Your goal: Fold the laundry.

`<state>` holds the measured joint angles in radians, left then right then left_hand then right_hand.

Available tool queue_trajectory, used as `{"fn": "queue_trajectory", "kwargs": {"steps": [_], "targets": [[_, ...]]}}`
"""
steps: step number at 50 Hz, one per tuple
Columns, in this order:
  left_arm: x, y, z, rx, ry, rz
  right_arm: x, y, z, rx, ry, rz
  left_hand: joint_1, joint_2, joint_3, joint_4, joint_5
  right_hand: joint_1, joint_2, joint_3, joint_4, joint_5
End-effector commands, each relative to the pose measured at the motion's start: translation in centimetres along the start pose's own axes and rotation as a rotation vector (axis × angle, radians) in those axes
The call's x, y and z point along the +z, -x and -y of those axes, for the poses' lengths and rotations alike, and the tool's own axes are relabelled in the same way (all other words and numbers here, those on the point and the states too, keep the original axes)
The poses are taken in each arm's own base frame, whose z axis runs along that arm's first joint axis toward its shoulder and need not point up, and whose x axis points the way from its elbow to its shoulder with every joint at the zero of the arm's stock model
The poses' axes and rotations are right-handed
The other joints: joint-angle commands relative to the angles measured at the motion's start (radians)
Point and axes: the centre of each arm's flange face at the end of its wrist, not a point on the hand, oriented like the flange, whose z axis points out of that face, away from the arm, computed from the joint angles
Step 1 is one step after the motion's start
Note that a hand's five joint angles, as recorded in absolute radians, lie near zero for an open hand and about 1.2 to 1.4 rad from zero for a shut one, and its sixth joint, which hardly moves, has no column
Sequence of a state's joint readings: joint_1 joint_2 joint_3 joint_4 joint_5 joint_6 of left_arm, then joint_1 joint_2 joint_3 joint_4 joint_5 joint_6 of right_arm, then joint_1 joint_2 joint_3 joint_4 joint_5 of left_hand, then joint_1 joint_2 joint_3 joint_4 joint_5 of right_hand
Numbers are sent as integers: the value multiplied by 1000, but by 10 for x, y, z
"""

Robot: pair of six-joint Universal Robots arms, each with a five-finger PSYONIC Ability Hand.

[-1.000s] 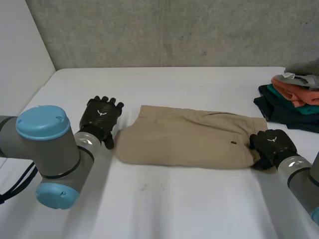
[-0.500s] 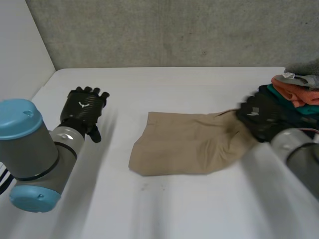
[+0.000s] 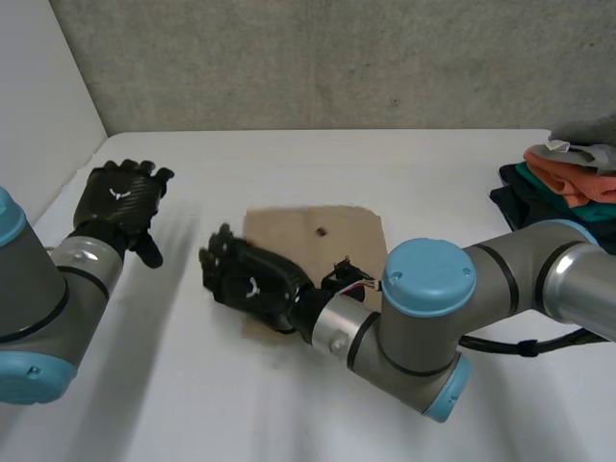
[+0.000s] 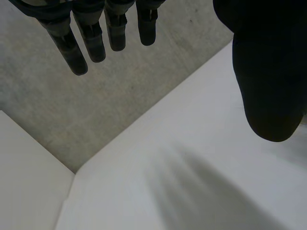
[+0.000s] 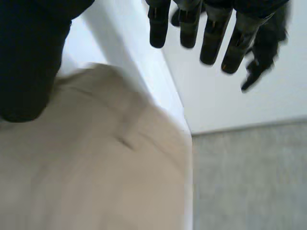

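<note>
Since its fingers (image 5: 211,38) are straight and apart, clasping nothing, the right hand (image 3: 252,286) is judged to be smoothing the left edge of the folded shorts (image 3: 322,226) mid-tabletop (image 3: 385,164). The left hand (image 3: 120,197), fingers relaxed and apart, hangs clear near the tabletop's left edge. The right wrist view confirms cloth beneath the palm; the head view adds a pile (image 3: 563,178) at the right edge.

Layout on the table (image 3: 404,159): cloth (image 3: 322,231) at the middle, pile (image 3: 563,183) at the right edge.
The right hand (image 3: 248,286) was at the cloth's near left corner, its arm reaching across the cloth's near edge from the right. The left hand (image 3: 120,197) was over the table, well left of the cloth and apart from it. The pile stood behind the right arm, well apart from the cloth. A wall (image 3: 318,58) ran behind the table.
</note>
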<state>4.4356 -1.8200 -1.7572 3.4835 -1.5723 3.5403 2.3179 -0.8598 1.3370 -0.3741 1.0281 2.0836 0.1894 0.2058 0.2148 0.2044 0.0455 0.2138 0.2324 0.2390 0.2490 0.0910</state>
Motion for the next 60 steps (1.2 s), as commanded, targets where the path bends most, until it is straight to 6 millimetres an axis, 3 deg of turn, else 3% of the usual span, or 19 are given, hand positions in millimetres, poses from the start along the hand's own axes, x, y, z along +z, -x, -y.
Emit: {"fn": "queue_trajectory", "kwargs": {"steps": [1, 5, 7, 10, 13, 19, 23, 31, 35, 42, 46, 50, 53, 57, 60], "targets": [[10, 2, 29, -7, -98, 15, -19, -64, 5, 463, 140, -294, -15, -31, -40, -30, -45, -39, -58, -64, -74, -91], [15, -9, 53, -62, -178, -15, -47, -97, -11, 741, 242, -485, -15, -31, -40, -30, -45, -39, -58, -64, -74, -91], [18, -23, 62, -117, -201, -58, -66, -107, -36, 843, 353, -555, -15, -31, -40, -30, -45, -39, -58, -64, -74, -91], [21, -41, 69, -158, -219, -115, -80, -111, -52, 910, 435, -565, -14, -30, -40, -29, -45, -39, -58, -64, -74, -91], [18, -72, 69, -168, -191, -215, -81, -111, -55, 948, 473, -521, -11, -28, -37, -26, -42, -39, -58, -64, -74, -91], [24, -113, 42, -140, -41, -322, -67, -101, -74, 1012, 501, -428, -14, -30, -40, -29, -45, -39, -58, -64, -74, -91], [30, -124, 20, -118, 68, -353, -58, -87, -88, 1025, 539, -383, -11, -28, -37, -26, -42, -39, -58, -64, -74, -91], [32, -131, -12, 0, 219, -368, -48, -60, -116, 987, 643, -297, -5, -22, -31, -20, -36, -39, -58, -64, -74, -91], [32, -129, -18, 79, 236, -358, -48, -54, -122, 903, 676, -272, -5, -22, -31, -20, -36, -39, -58, -64, -74, -91], [29, -129, -7, 90, 205, -366, -49, -66, -110, 838, 664, -288, -5, -22, -31, -20, -36, -39, -58, -64, -74, -91], [25, -122, 17, 72, 140, -358, -58, -93, -90, 799, 592, -372, -15, -31, -40, -30, -45, -39, -58, -64, -74, -91], [12, -109, 61, 38, 12, -359, -70, -98, -71, 750, 506, -466, -15, -31, -40, -30, -45, -39, -58, -64, -74, -91], [7, -103, 73, 5, -26, -381, -81, -98, -62, 698, 464, -535, -5, -22, -31, -20, -36, -39, -58, -64, -74, -91], [-2, -97, 87, -49, -76, -467, -102, -80, -48, 648, 432, -609, 27, 11, 2, 12, -4, -39, -58, -64, -74, -91], [-7, -88, 94, -72, -112, -555, -106, -43, -34, 635, 426, -564, 36, 19, 10, 21, 5, -39, -58, -64, -74, -91]]}}
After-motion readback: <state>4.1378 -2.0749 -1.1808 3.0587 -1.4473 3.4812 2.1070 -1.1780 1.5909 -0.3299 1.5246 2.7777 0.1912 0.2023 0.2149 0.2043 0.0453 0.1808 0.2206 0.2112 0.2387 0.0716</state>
